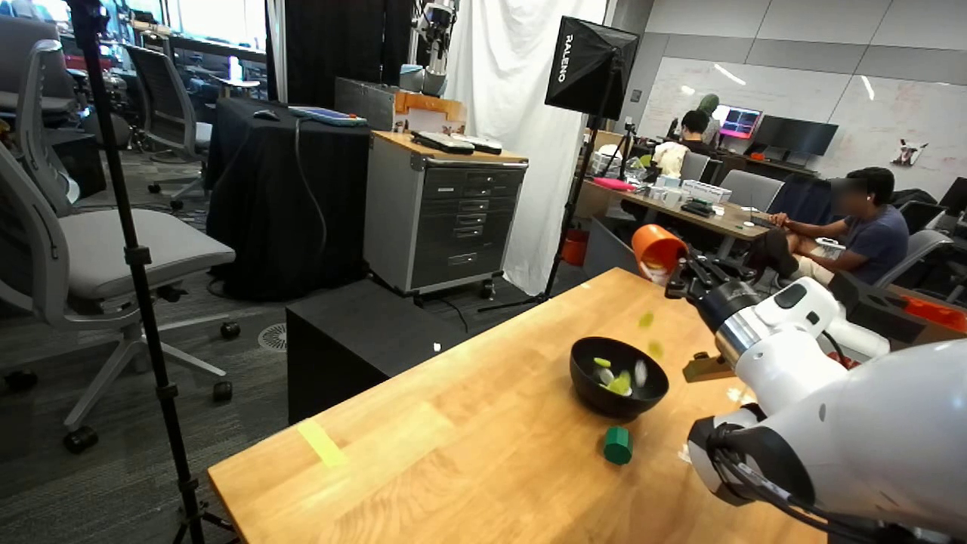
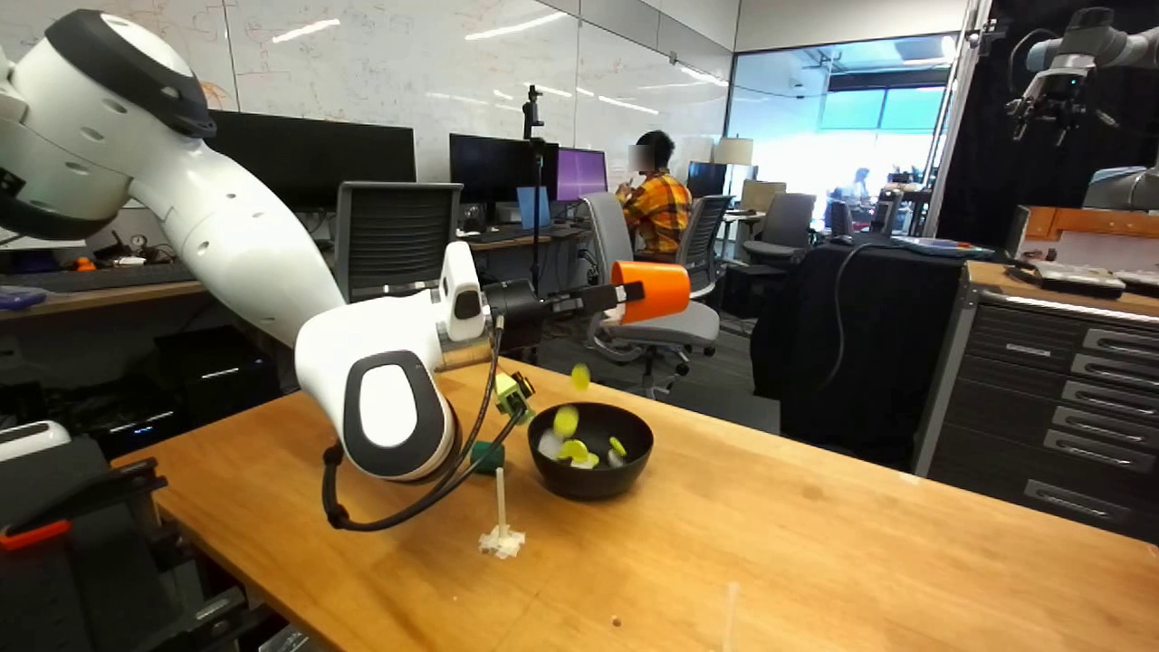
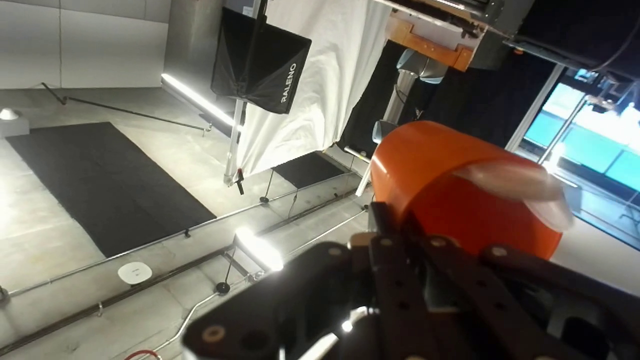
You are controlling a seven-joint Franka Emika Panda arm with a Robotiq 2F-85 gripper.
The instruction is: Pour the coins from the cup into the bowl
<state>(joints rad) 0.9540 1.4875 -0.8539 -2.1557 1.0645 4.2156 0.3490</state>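
The orange cup [image 1: 656, 242] is tipped over in the air above the table, and it also shows in an exterior view [image 2: 665, 292]. My gripper [image 1: 676, 273] is shut on the cup's wall near its rim, as the wrist view [image 3: 387, 225] shows. Two blurred yellow-green coins [image 1: 646, 319] are in the air between cup and bowl. The black bowl [image 1: 604, 404] stands upright on the table below, also seen in an exterior view [image 2: 593, 484]. Several yellow-green and whitish coins [image 1: 619, 383] lie in it. In the wrist view, blurred pale coins [image 3: 510, 181] are at the cup's mouth.
A green block [image 1: 618, 446] stands on the wooden table [image 1: 423, 423] close beside the bowl. A white stick [image 2: 501, 507] is taped upright to the table near the bowl. A small yellow and black object [image 2: 514, 396] is under the arm. The table's edge runs behind the bowl.
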